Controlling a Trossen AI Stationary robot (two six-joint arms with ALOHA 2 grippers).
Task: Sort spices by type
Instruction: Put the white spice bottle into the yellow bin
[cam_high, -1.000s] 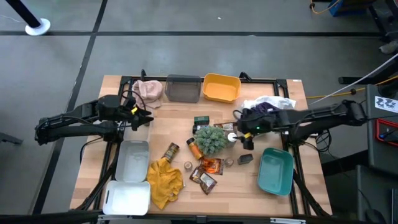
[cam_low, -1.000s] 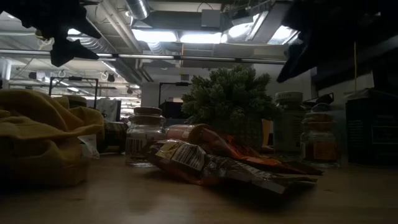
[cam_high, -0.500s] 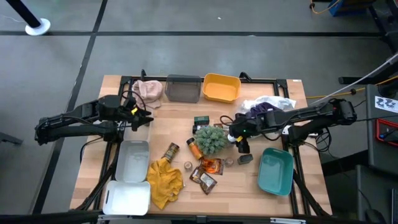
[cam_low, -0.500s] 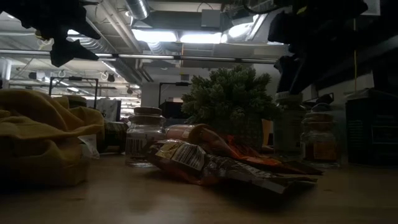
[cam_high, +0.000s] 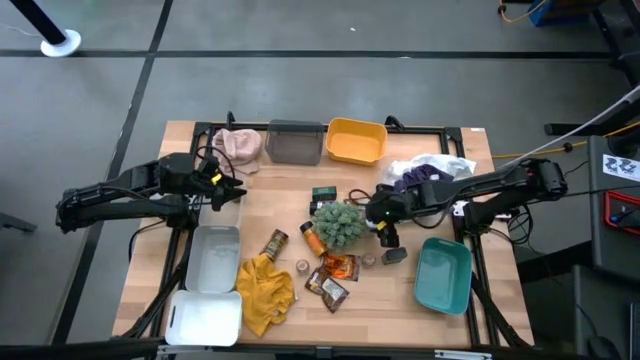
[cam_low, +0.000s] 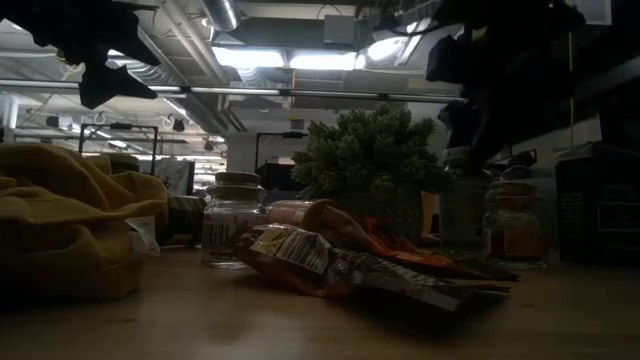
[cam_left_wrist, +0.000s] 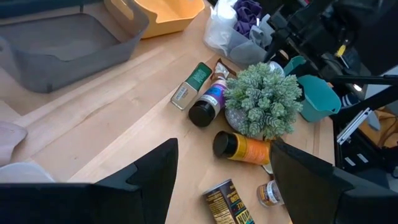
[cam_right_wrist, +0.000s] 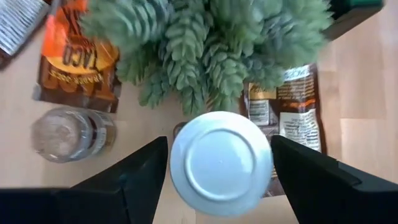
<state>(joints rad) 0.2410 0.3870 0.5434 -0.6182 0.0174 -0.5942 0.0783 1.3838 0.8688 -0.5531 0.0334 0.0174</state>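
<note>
Spices lie around a green plant ball (cam_high: 339, 224) in mid-table: an orange bottle (cam_high: 313, 238), a brown jar (cam_high: 275, 243), glossy packets (cam_high: 340, 266), small jars (cam_high: 369, 260), a dark box (cam_high: 394, 256) and a green box (cam_high: 322, 193). A white-capped jar (cam_right_wrist: 221, 163) stands upright next to the plant. My right gripper (cam_high: 378, 220) hangs open just above it, pointing steeply down. One finger is on each side of the cap, and I see no touch. My left gripper (cam_high: 232, 190) waits open above the table's left side.
A grey bin (cam_high: 295, 142) and a yellow bin (cam_high: 355, 140) stand at the far edge. A teal bin (cam_high: 443, 274) is near right and white trays (cam_high: 213, 258) are near left. A mustard cloth (cam_high: 265, 290), a pink cloth (cam_high: 238, 146) and a white bag (cam_high: 425, 168) also lie here.
My right gripper has moved toward the table's left and down, tipping more steeply, to above the white-capped jar beside the plant ball. Its fingers have stayed open.
</note>
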